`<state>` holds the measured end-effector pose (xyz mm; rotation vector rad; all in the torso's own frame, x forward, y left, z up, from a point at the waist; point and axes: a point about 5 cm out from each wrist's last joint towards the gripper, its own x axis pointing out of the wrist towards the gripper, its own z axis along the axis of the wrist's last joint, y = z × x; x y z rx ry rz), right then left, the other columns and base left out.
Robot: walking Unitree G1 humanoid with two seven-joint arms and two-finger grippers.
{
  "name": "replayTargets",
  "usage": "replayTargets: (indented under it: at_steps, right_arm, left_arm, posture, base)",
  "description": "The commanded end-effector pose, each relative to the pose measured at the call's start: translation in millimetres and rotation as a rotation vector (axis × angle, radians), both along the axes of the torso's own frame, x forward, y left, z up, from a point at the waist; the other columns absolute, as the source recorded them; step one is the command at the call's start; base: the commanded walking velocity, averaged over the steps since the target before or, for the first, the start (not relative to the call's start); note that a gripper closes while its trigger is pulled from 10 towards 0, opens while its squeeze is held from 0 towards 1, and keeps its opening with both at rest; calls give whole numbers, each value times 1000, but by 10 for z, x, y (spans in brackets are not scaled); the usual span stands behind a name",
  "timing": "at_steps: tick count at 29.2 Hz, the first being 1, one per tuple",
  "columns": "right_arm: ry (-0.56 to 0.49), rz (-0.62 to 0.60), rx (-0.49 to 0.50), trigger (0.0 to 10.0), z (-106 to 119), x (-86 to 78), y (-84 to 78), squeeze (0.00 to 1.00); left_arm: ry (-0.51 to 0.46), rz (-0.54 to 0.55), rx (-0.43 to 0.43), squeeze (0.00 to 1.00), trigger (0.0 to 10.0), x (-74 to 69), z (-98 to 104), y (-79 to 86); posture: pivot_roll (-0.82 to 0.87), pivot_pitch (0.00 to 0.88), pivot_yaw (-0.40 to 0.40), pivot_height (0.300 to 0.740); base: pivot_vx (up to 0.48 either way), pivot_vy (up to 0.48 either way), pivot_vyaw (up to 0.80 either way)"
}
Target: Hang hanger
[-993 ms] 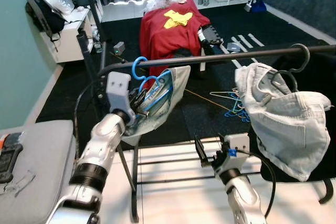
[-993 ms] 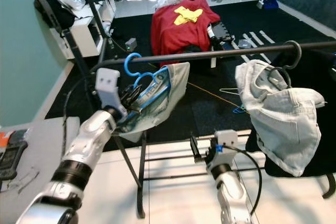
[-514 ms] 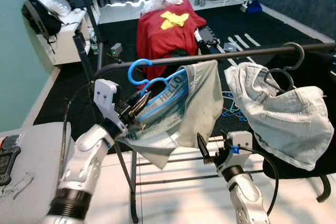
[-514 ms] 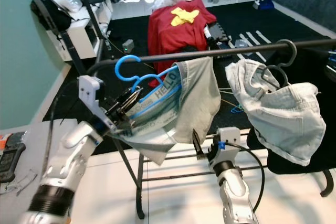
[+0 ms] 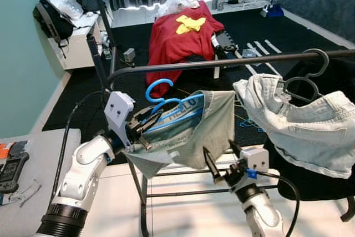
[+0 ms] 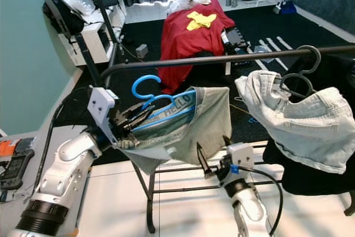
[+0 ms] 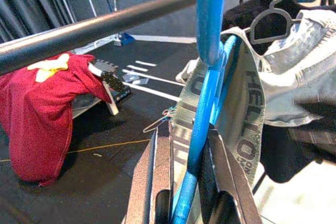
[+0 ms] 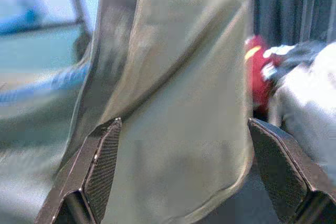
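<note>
My left gripper point(image 5: 145, 126) holds a blue hanger point(image 5: 166, 101) just below the black rail point(image 5: 222, 62).

My fingers are closed on the hanger's shoulder, its hook curling up at twelve o'clock, short of the rail and not over it. A grey garment point(image 5: 191, 134) with a lettered waistband drapes from the hanger toward four o'clock. My right gripper point(image 5: 219, 162) sits low with its fingers spread, tips at the garment's lower edge. At three o'clock, pale denim point(image 5: 299, 123) hangs from a dark hanger point(image 5: 310, 73) hooked on the rail.
</note>
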<state>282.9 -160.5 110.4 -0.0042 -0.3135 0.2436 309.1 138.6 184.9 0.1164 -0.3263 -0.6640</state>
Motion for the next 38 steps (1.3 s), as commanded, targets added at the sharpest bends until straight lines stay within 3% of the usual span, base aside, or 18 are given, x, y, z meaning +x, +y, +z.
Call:
replayTargets:
  at_steps: [1, 2, 4, 5, 13, 17, 20, 23, 27, 32, 37, 38]
  right_arm:
    - [-65, -38, -17, 10000, 125, 46, 22, 1000]
    - [-79, -59, -15, 10000, 169, 91, 21, 306]
    - [-83, -68, -1, 10000, 196, 118, 16, 306]
    - [-83, -68, 3, 10000, 200, 120, 15, 0]
    - [-137, 50, 29, 10000, 460, 176, 180, 0]
    - [-141, 73, 23, 10000, 485, 176, 211, 0]
    - [-121, 170, 11, 10000, 492, 158, 348, 0]
    - [-103, 193, 7, 10000, 476, 167, 387, 0]
    - [-79, 181, -7, 10000, 452, 210, 395, 0]
    - [-24, 72, -58, 10000, 432, 436, 332, 0]
    - [1, 46, -63, 10000, 432, 504, 321, 0]
    - [12, 37, -62, 6706, 429, 519, 317, 0]
  left_arm:
    - [-6, 16, -8, 0, 0, -18, 6, 27]
    - [-6, 11, -10, 0, 0, -23, 9, 16]
    - [-8, 9, -9, 0, 0, -25, 13, 5]
    - [-8, 8, -8, 0, 0, -25, 13, 3]
    - [-13, 1, -5, 0, 0, -16, 19, -41]
    - [-12, 1, -4, 0, 0, -19, 13, -44]
    - [-6, 0, -4, 0, 0, -25, -7, -69]
    - [-3, -4, -8, 0, 0, -28, -10, -90]
    - [0, -11, -11, 0, 0, -32, -13, -111]
    - [2, -36, -13, 0, 0, -26, -4, -162]
    - [0, -41, -13, 0, 0, -21, 3, -171]
    - [0, -42, -13, 0, 0, -22, 6, -173]
  posture:
    - [-80, 19, 73, 740]
    - [-79, 17, 75, 740]
    - [-79, 17, 75, 740]
    - [-79, 17, 75, 740]
    - [-79, 18, 75, 740]
    - [-79, 18, 75, 740]
    - [-80, 28, 67, 740]
    - [-79, 29, 67, 740]
    - [-80, 32, 70, 740]
    - [-75, 37, 69, 740]
    - [-73, 38, 67, 740]
    - [-73, 38, 65, 740]
  base:
    - [0, 0, 0]
    - [0, 0, 0]
    - [0, 0, 0]
    - [0, 0, 0]
    - [0, 0, 0]
    - [0, 0, 0]
    - [0, 0, 0]
    - [0, 0, 0]
    - [0, 0, 0]
    - [0, 0, 0]
    - [0, 0, 0]
    - [0, 0, 0]
